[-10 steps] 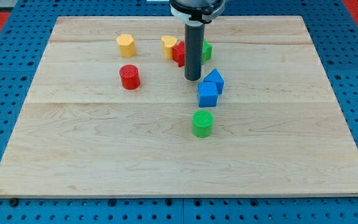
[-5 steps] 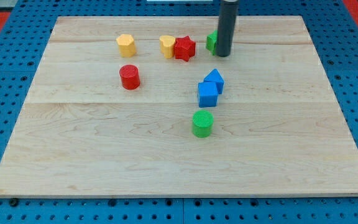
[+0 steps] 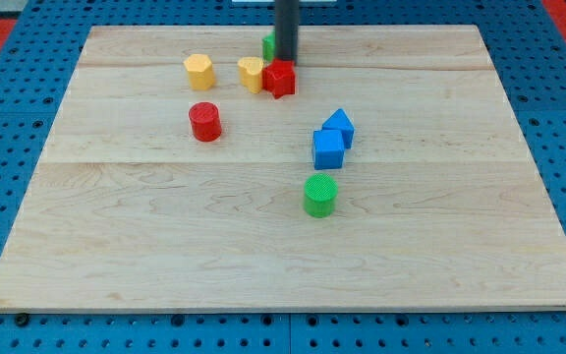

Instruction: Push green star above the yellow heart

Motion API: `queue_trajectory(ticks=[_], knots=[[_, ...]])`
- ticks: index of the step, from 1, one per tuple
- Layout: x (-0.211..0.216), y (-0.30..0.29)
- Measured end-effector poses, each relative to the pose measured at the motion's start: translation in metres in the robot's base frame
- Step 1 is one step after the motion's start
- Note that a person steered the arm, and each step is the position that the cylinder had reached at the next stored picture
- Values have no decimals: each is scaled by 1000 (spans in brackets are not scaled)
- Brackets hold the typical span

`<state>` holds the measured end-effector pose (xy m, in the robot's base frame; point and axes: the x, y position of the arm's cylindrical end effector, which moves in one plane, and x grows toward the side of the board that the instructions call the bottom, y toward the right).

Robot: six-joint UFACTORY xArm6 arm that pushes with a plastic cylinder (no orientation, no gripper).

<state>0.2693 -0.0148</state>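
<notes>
Rod, mine: my tip (image 3: 286, 62) touches the green star (image 3: 268, 46), which is partly hidden behind it, at the table's (image 3: 440, 226) top, just above the yellow heart (image 3: 251, 73). No tool to close.

green star (image 3: 268, 46), yellow heart (image 3: 251, 73), red star (image 3: 280, 78), pale wood board (image 3: 440, 226)

Green star block (image 3: 268, 46) near view's top, just left of my tip (image 3: 286, 61); yellow heart block (image 3: 251, 73) below, touching red star block (image 3: 280, 78) on its right.
</notes>
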Motion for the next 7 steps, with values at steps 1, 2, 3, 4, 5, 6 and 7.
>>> queue_trajectory(ticks=[1, 2, 3, 4, 5, 6, 7], knots=[[0, 5], [0, 41], [-8, 70], [-43, 69], [-57, 44], [-54, -22], [-40, -72]])
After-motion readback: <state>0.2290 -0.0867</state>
